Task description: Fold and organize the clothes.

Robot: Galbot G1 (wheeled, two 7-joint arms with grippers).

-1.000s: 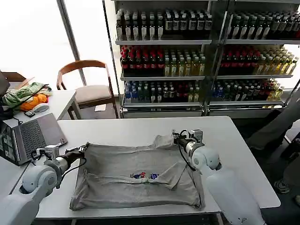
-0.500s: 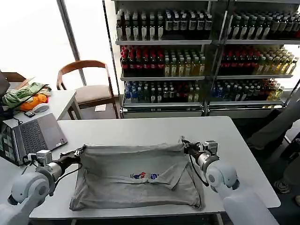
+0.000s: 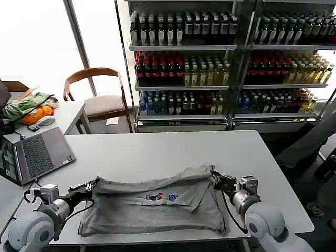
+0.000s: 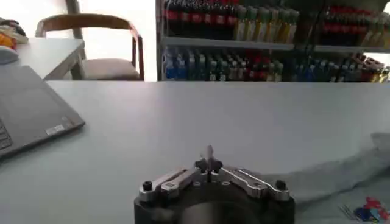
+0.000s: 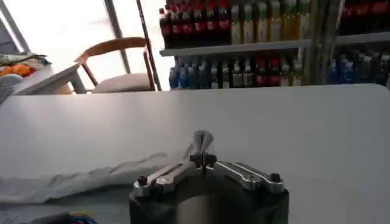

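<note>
**Grey shirt, held at two corners on white worktop**

Grey cotton shirt (image 3: 157,205) with small multicoloured print (image 3: 161,197) near its middle; spread across near half of white worktop (image 3: 157,149), far edge raised and folded toward near side. Far-left corner pinched between closed fingers of left gripper (image 3: 90,185), low over worktop at near left; scrap of grey cloth seen between the shut fingertips in left wrist view (image 4: 209,159). Far-right corner pinched likewise by right gripper (image 3: 215,179) at near right; tuft of cloth standing up between its closed fingers in right wrist view (image 5: 202,149), shirt edge trailing away across worktop (image 5: 91,178). Near hem lying flat along near worktop edge.

Grey laptop (image 3: 32,155), open, at left edge of worktop. Second desk (image 3: 68,113) at far left bearing green-and-orange fabric heap (image 3: 29,107). Wooden chair (image 3: 100,94) with cushioned seat beyond worktop. Shelves of bottled drinks (image 3: 226,63) along far wall.
</note>
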